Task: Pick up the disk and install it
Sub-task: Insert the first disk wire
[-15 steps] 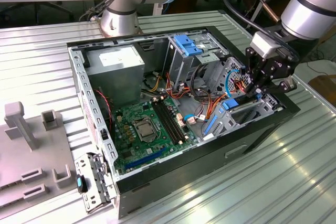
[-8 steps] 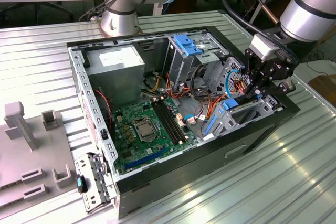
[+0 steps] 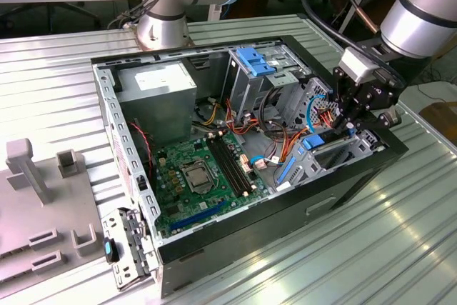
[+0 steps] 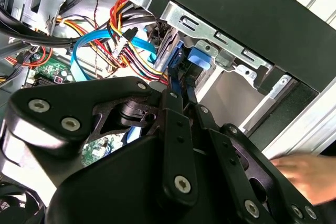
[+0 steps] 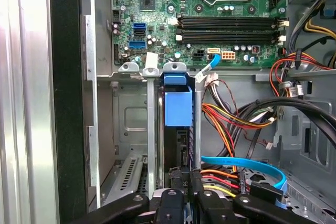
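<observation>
In the exterior view we see the gripper [image 3: 351,121] low over the drive cage [image 3: 335,153] at the front corner of the open computer case [image 3: 285,208], on the exterior view's right, with the case lying on the ribbed metal worktop [image 3: 57,69]. The blue of the disk [image 3: 312,142] sits just under the fingers, already down among the cage rails. From here we judge the insertion well begun, so the push should stay in line with the rails.

In the second wrist view our fingers [image 4: 176,95] are clenched on the blue carrier edge of the disk [image 4: 184,69], which stands between the metal rails beside the bundle of cables [image 4: 121,38]. We would keep those cables out of the slot. A person's hand [image 4: 304,174] is near the case edge, so we should go slowly.

In the first wrist view the disk [image 5: 177,108] stands upright in its bay between two grey rails [image 5: 151,129], below the motherboard [image 5: 199,9]. It looks square; we would press evenly until it seats.
</observation>
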Controlling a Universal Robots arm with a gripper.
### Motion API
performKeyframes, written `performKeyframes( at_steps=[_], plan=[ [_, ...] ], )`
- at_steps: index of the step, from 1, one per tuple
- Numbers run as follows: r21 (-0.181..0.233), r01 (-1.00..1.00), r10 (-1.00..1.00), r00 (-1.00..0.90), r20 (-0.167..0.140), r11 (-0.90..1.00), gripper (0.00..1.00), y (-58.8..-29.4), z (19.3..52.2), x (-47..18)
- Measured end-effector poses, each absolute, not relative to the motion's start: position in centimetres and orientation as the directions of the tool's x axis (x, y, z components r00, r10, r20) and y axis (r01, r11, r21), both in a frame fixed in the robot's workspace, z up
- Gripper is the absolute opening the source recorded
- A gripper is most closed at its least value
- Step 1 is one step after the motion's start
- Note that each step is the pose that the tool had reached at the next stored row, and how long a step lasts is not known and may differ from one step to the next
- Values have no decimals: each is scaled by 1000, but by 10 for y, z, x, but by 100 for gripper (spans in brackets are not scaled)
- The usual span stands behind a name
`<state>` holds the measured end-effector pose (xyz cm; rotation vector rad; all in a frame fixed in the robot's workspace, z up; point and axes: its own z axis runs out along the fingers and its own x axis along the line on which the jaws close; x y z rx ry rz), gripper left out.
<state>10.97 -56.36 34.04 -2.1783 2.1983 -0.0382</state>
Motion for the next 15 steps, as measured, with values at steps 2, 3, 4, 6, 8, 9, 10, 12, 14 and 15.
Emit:
performKeyframes(
  at_steps=[2,3,4,6,8,9,10,12,14,15],
  plan=[
    [-50,-999,-1000,-9,-16,10,16,-564,340,110],
    [-50,-999,-1000,-9,-16,10,18,-564,340,110],
    [-50,-999,-1000,-9,-17,10,18,-564,341,110],
    [-50,-999,-1000,-9,-17,10,24,-564,347,110],
    [-50,-999,-1000,-9,-17,10,24,-564,352,110],
    [-50,-999,-1000,-9,-17,10,24,-564,352,110],
    [-50,-999,-1000,-9,-16,10,22,-564,352,110],
    [-50,-999,-1000,-9,-16,10,16,-564,352,110],
    [-50,-999,-1000,-9,-17,10,11,-564,352,110],
    [-50,-999,-1000,-9,-16,10,11,-564,352,110]
  ],
)
